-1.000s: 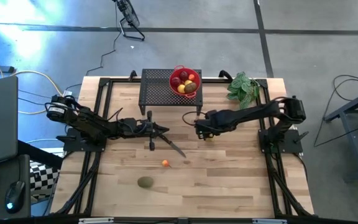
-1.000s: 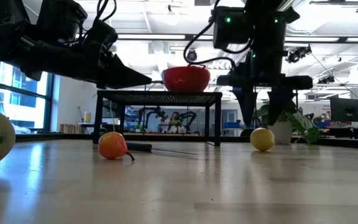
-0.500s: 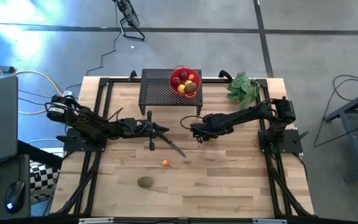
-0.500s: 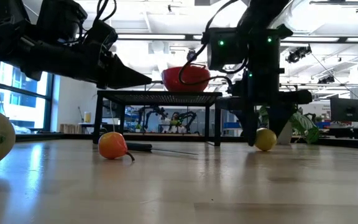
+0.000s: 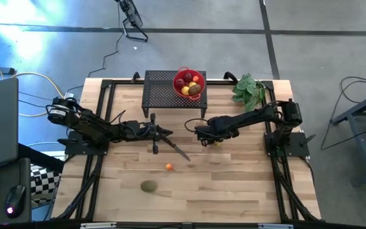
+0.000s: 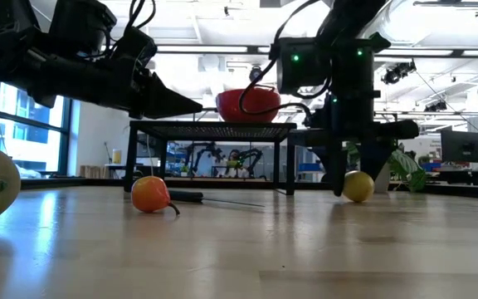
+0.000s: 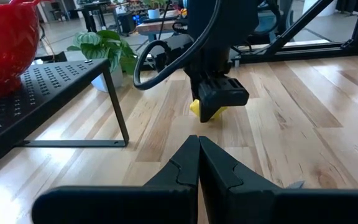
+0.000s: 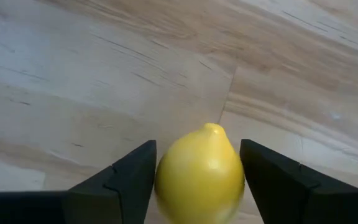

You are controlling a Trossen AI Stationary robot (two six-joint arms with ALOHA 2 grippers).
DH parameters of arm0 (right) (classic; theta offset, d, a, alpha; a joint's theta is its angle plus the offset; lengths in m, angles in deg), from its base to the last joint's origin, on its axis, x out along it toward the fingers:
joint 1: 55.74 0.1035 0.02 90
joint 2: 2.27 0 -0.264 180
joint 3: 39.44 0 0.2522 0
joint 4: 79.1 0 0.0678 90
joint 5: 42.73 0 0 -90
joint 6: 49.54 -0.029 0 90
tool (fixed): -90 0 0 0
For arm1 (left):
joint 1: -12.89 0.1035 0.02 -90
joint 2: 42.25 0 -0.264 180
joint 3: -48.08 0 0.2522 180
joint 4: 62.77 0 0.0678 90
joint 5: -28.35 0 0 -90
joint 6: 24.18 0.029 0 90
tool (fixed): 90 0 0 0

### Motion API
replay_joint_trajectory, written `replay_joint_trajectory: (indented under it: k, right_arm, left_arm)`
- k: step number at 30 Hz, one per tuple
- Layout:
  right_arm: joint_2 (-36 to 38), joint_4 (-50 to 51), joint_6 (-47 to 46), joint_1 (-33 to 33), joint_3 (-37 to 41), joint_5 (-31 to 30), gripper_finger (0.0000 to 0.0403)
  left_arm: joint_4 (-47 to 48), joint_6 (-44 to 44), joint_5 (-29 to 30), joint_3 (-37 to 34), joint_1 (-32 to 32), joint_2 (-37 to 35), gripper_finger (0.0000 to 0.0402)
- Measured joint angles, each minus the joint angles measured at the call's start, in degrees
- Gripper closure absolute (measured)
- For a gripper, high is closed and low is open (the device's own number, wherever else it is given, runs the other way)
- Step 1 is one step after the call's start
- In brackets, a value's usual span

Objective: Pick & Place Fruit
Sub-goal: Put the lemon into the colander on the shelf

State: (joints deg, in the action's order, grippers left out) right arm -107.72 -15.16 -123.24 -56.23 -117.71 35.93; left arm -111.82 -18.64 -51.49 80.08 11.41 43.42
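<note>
The right gripper (image 5: 210, 138) is down at the tabletop near the middle of the wooden table (image 5: 234, 184), just off the front edge of the black mesh stand (image 5: 164, 92). A yellow lemon (image 8: 199, 174) lies on the wood between its two fingers (image 8: 120, 180), which are spread about the width of the fruit; one finger sits against the lemon's side, the other shows a thin gap, so they bracket it but whether they press it cannot be told. In the low view the lemon (image 6: 358, 186) rests on the table with the fingers coming down on either side.

From that gripper, the red bowl (image 5: 189, 83) sits at about 11 o'clock on the stand, holding dark red, yellow and brown-green fruit. A small orange fruit (image 5: 169, 166) lies at about 8 o'clock, and a kiwi (image 5: 149, 186) farther out along the same line. The green leafy bunch (image 5: 249, 90) is at about 1 o'clock.

The left gripper (image 5: 168, 135) waits at 9 o'clock, its fingers pressed together and empty, above the dark-handled knife (image 5: 178, 150).
</note>
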Motion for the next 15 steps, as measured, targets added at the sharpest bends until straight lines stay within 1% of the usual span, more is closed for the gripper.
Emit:
replay_joint_trajectory:
  k: [8,13,15]
  right_arm:
    - [0.0,0.03,-0.01,0.0,0.0,0.67,0.0171]
    - [0.0,0.9,0.32,0.0,0.0,3.65,0.017]
    - [0.0,1.51,0.36,0.0,0.02,3.56,0.017]
  left_arm:
    - [0.02,-0.22,-0.02,0.0,-0.02,0.0,0.0402]
    - [0.63,-1.49,-0.14,0.0,-0.02,0.0,0.0402]
    - [1.06,-1.46,-0.15,-0.02,-0.02,0.0,0.0402]
